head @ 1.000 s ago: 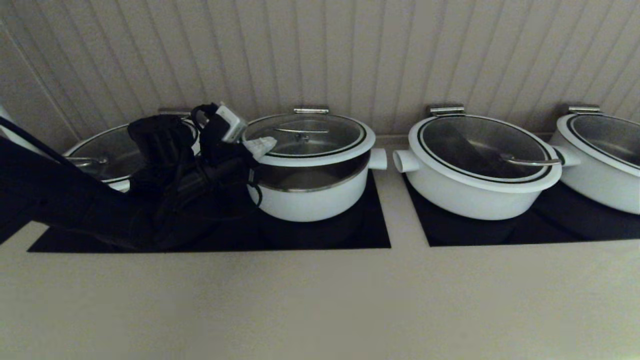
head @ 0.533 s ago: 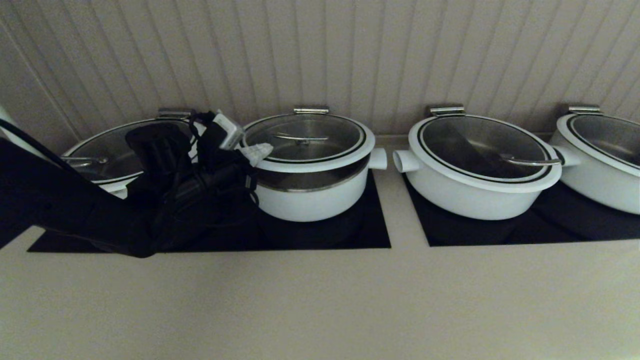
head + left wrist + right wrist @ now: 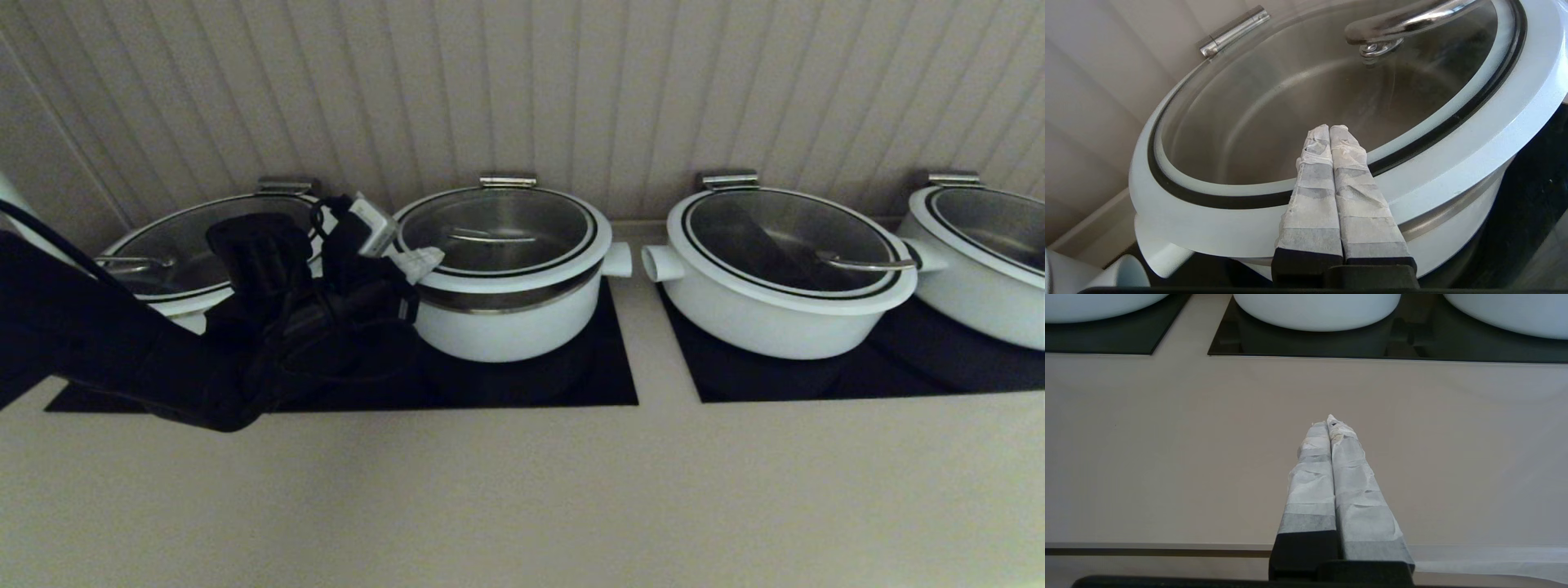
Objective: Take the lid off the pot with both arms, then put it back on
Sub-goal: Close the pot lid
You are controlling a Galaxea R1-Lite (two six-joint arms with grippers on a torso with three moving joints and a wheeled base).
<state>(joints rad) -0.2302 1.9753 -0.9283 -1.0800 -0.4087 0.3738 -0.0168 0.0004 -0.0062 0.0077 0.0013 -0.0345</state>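
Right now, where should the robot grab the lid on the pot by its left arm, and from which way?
Probably the bent steel handle at the centre of the lid, coming from above: it arches up off the glass, leaving a gap for fingers. The white rim lies almost flat over the pot, offering little to pinch. The left gripper is shut, resting on that rim.

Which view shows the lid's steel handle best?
The left wrist view: the handle fills the upper frame, its bolt visible on the lid, beyond the shut left pincer. The head view shows it small. The right wrist view shows none of it.
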